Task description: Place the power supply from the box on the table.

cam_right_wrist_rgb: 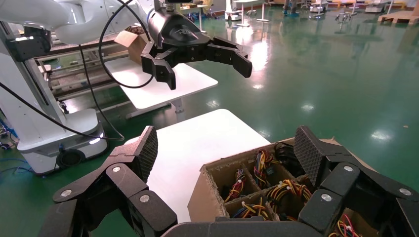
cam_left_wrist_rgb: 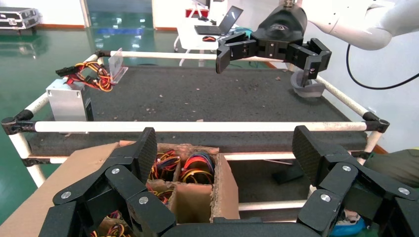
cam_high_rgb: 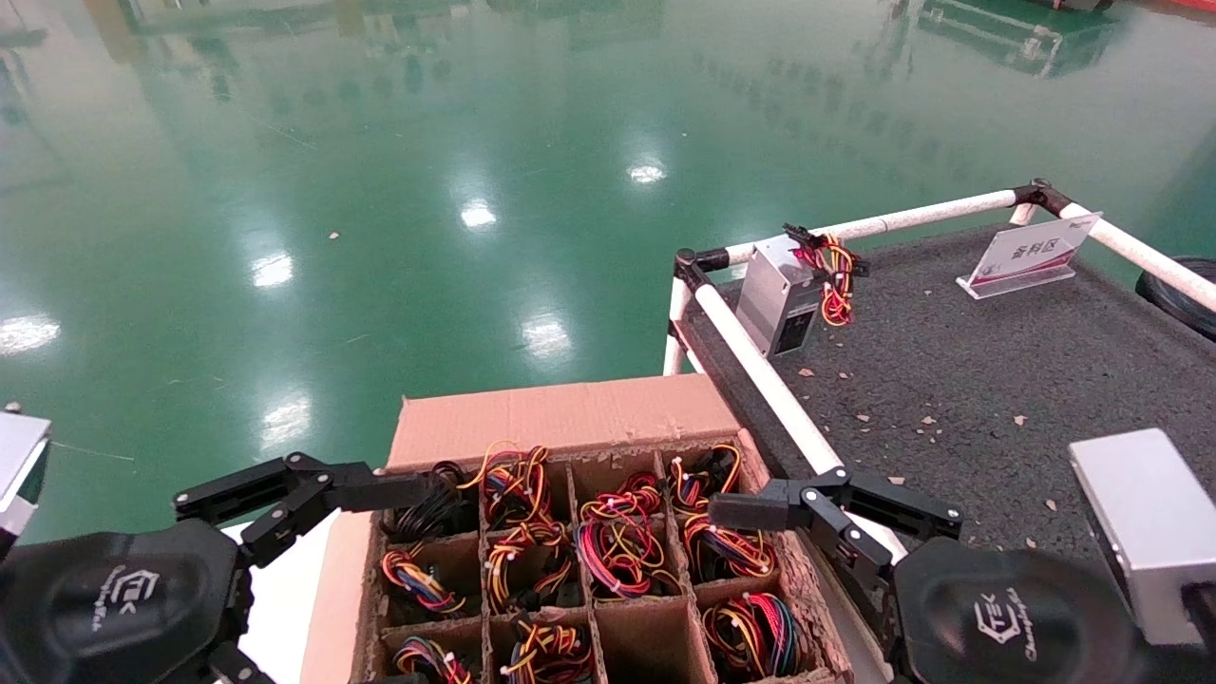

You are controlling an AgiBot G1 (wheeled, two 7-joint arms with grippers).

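Both grippers hang spread wide and empty over the box (cam_high_rgb: 570, 418): left gripper (cam_high_rgb: 313, 494) at its 9 o'clock rim, right gripper (cam_high_rgb: 807, 513) at its 3 o'clock rim. Power supplies sit sunk in the cardboard cells (cam_high_rgb: 617, 560), only wire bundles (cam_high_rgb: 622, 541) showing; judged heavy, rigid metal, best pinched across the casing, since wires are floppy and could snag the worn dividers. One power supply (cam_high_rgb: 781, 294) already stands on the table (cam_high_rgb: 950, 380) at 12 o'clock, beside the white rail (cam_high_rgb: 769, 389). Open tabletop lies toward 2 o'clock, before the sign (cam_high_rgb: 1031, 252).
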